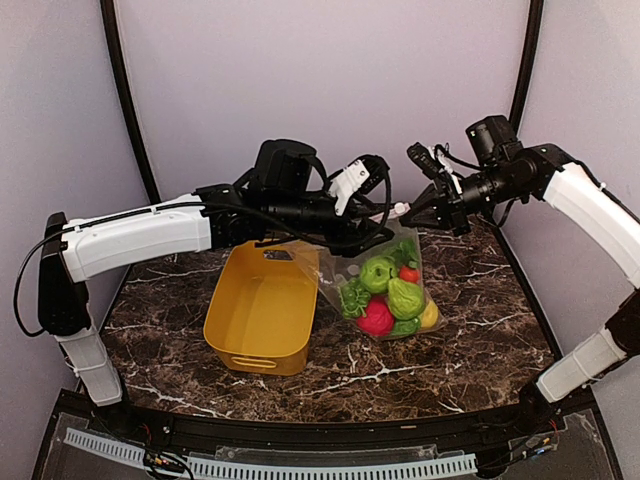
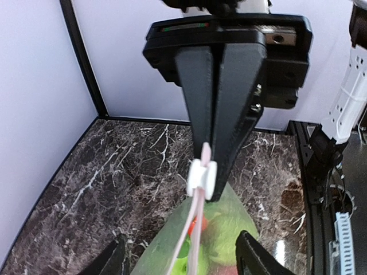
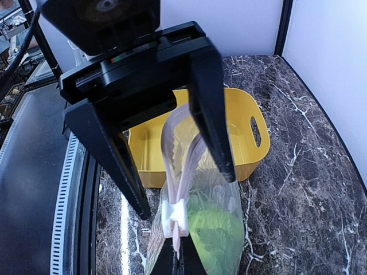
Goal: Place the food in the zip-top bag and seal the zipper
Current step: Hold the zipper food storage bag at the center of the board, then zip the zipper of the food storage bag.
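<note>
Sealing step. The clear thin plastic zip-top bag w/ pale dots (image 1: pixel 338 278) hangs between the two arms, its lower part on the dark marble table (image 1: pixel 450 340), just right of the yellow plastic tub (image 1: pixel 250 355). The small plastic toy fruit & veg (image 1: pixel 390 295) are inside the bag; tub looks empty

R gripper (image 2: pixel 211 186) is clamped tight on the end of the narrow whitish zipper strip, just beside the small white plastic slider (image 2: pixel 202 175). L gripper (image 3: pixel 186 193) stands open, jaws either side of the strip, gripping nothing

In the right wrist view the strip's two tracks bow apart beyond the slider, so I judge the mouth isn't closed yet. To do it well:
- L should pinch the slider itself, not the strip / bag edge, firmly enough to move it
- L then draws the slider along the strip w/ the strip kept taut & straight, so the film doesn't bunch ahead of it
- keep the bag low so the food's weight stays on the table & doesn't drag the edge out of R's pinch

Risks: thin film slipping from the jaws, or the slider jamming on a fold
</note>
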You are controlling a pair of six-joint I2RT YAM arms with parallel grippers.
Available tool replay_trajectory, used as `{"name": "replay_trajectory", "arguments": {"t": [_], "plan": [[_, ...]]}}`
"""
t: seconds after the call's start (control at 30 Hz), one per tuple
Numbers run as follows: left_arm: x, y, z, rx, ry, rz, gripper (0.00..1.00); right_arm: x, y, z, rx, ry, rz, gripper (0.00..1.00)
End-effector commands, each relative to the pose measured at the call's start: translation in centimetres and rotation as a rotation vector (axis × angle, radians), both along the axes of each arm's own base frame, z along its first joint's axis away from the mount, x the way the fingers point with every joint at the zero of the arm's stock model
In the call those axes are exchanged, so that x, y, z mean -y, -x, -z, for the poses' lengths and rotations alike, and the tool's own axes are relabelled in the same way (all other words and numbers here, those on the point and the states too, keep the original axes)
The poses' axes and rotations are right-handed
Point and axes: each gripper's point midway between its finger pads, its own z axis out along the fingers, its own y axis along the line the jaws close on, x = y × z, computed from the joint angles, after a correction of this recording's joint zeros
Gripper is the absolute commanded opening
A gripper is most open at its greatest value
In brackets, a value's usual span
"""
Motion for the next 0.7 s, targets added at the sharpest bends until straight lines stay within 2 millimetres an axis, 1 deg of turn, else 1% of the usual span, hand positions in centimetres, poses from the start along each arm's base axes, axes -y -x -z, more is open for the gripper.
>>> {"name": "replay_trajectory", "arguments": {"t": [0.0, 0.03, 0.13, 0.17, 0.2, 0.23, 0.33, 0.47, 0.63, 0.67], "plan": [[-0.4, 0.9, -4.3, 0.024, 0.105, 0.016, 0.67, 0.0, 1.4, -1.5, 0.054, -0.023, -0.045, 0.00], [-0.3, 1.1, -4.5, 0.017, 0.117, 0.031, 0.69, 0.0, 1.5, -1.5, 0.058, -0.020, -0.049, 0.00], [0.5, 1.5, -4.9, -0.034, 0.146, 0.062, 0.69, 0.2, 2.0, -1.3, 0.071, -0.010, -0.063, 0.00], [0.9, 1.4, -4.5, -0.051, 0.141, 0.070, 0.67, 0.2, 2.2, -1.2, 0.070, -0.006, -0.065, 0.00], [1.1, 1.7, -4.9, -0.070, 0.151, 0.088, 0.65, 0.2, 2.3, -1.2, 0.073, -0.004, -0.065, 0.00], [1.3, 1.8, -4.7, -0.081, 0.153, 0.097, 0.61, 0.2, 2.4, -1.1, 0.074, -0.002, -0.066, 0.00], [1.8, 2.6, -5.0, -0.112, 0.178, 0.141, 0.54, 0.3, 2.5, -0.9, 0.077, 0.006, -0.064, 0.00], [2.1, 2.9, -4.8, -0.141, 0.185, 0.163, 0.49, 0.2, 2.5, -0.9, 0.080, 0.009, -0.064, 0.00], [2.4, 2.9, -4.5, -0.157, 0.186, 0.174, 0.46, 0.1, 2.7, -0.9, 0.081, 0.010, -0.069, 0.00], [2.5, 2.9, -4.5, -0.158, 0.186, 0.177, 0.44, 0.1, 2.7, -0.9, 0.083, 0.011, -0.070, 0.00]]}}
